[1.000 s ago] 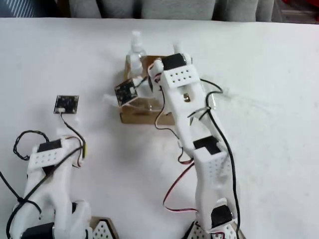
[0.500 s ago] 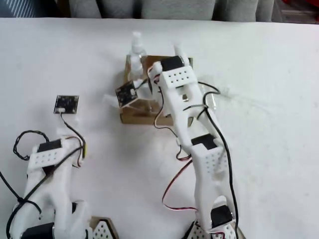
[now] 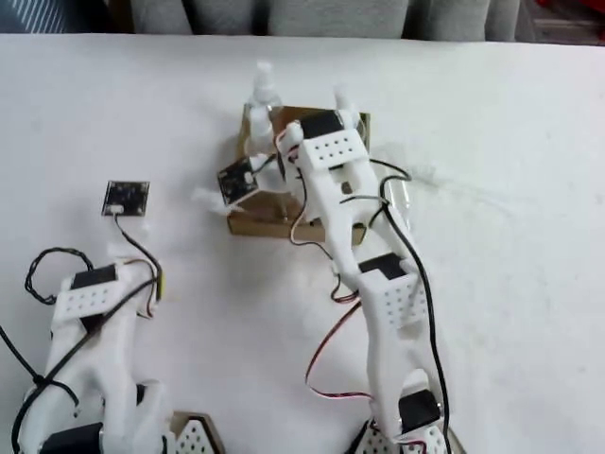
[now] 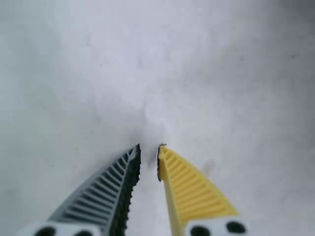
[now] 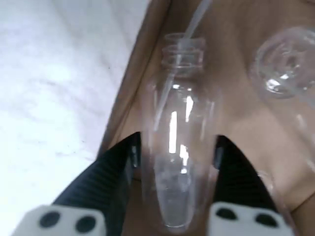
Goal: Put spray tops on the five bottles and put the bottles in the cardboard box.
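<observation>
Looking nearest your side of the table (image 3: 510, 142), you have the left gripper (image 4: 149, 152) low over the bare white surface. Its grey and yellow fingers are drawn almost together, with a thin slit between the tips and nothing in it.

Further out, your right gripper (image 5: 174, 147) is clenched around a clear bottle (image 5: 177, 98). One black pad sits on each side of the bottle's lower body, and the bottle points away from the wrist. A thin tube (image 5: 189, 29) runs down into its open neck. You can tell from the wrist view that no spray top is seated on it.

The held bottle hangs inside the cardboard box (image 5: 147, 59), close along one side wall. The round base of a second clear bottle (image 5: 285, 69) shows beside it, also in the box.

From above, the right arm stretches over the box (image 3: 274, 225) and covers most of its inside. At the box's far left corner a bottle with a spray top (image 3: 262, 95) stands upright. Another white spray top (image 3: 342, 99) pokes up at the far edge, beyond the arm.
</observation>
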